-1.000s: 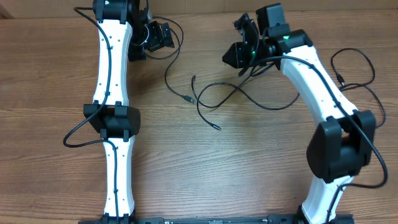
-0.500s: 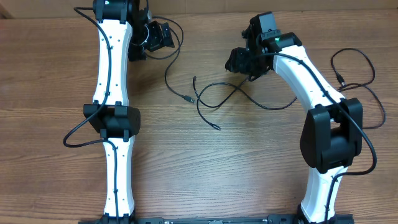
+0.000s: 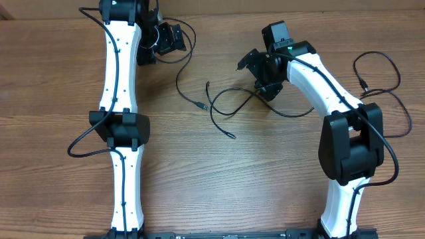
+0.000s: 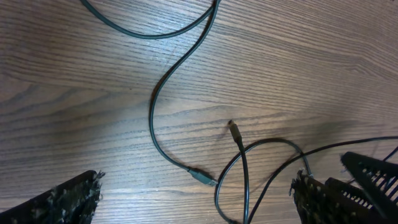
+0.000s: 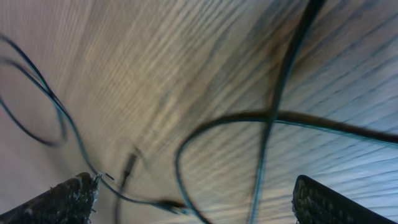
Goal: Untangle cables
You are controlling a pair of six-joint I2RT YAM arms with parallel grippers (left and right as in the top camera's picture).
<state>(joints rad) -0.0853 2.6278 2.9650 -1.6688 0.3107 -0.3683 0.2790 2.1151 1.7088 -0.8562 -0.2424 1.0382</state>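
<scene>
Several thin black cables (image 3: 229, 99) lie crossed in loose loops at the table's middle, with small plug tips at their ends. One cable (image 4: 155, 106) snakes from the far left down to a plug (image 4: 205, 177). My left gripper (image 3: 166, 41) hovers open at the back left; in its wrist view the left gripper (image 4: 199, 208) has bare wood and a cable loop between its fingers. My right gripper (image 3: 257, 75) stands open just over the tangle's right part. Blurred crossing cables (image 5: 272, 115) run under the right gripper (image 5: 196, 208), and nothing is held.
Another thin black cable (image 3: 380, 74) lies in loops at the right edge behind the right arm. The wooden table (image 3: 219, 186) stretches toward the front. The left arm (image 3: 119, 79) runs along the left side, with its own thicker cable beside it.
The right gripper has opened wide, turned and dropped slightly toward the tangle. The cables and the left arm stay as they were.
</scene>
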